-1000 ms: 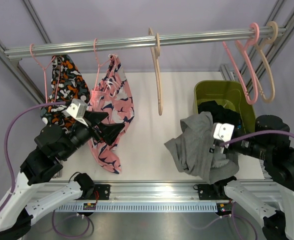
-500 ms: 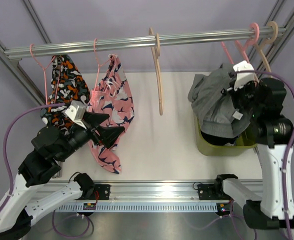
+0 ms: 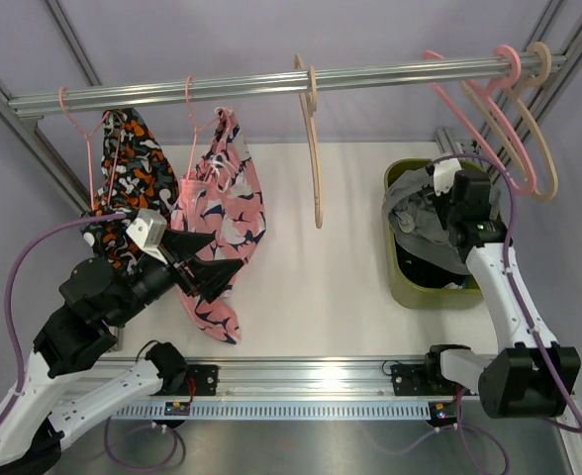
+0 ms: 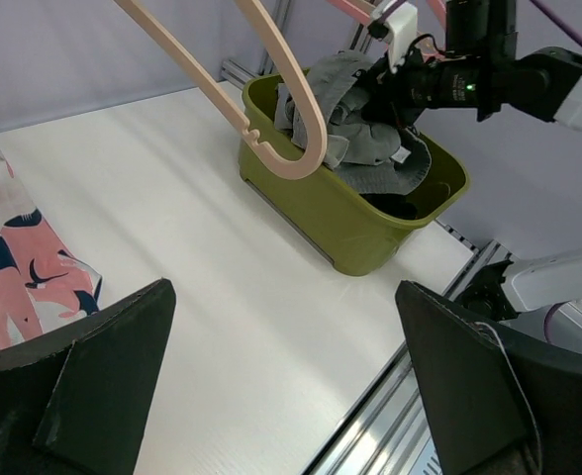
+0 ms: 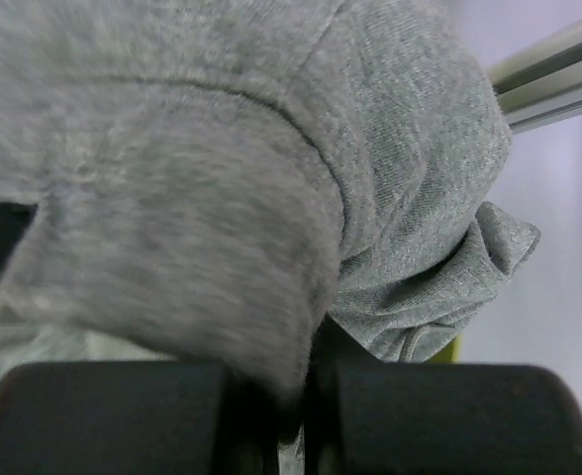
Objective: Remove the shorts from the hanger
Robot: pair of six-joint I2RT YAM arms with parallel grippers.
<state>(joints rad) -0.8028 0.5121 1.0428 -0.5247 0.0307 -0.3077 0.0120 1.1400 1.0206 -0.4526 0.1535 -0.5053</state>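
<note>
The grey shorts [image 3: 417, 213] hang bunched over the green bin [image 3: 402, 287], and my right gripper [image 3: 435, 198] is shut on them. In the right wrist view grey cloth [image 5: 222, 188] fills the frame and is pinched between the nearly touching jaws of the right gripper [image 5: 291, 396]. Black shorts [image 3: 422, 269] lie in the bin beneath. The black-orange-white shorts [image 3: 125, 178] hang on a pink hanger [image 3: 81, 124] at the far left. My left gripper [image 3: 230, 249] stands open and empty beside pink patterned shorts [image 3: 227, 208] on a second pink hanger [image 3: 194, 119].
An empty beige hanger [image 3: 313, 139] hangs mid-rail [image 3: 271, 84]. Empty pink and beige hangers [image 3: 514, 129] hang at the right end, above the bin. In the left wrist view the bin [image 4: 340, 228] sits on the white table [image 4: 172, 228] beyond the left gripper [image 4: 284, 292].
My right arm has carried the grey shorts from the table's front down and over to the green bin. The right-end pink hanger has swung. My left arm has barely shifted.
</note>
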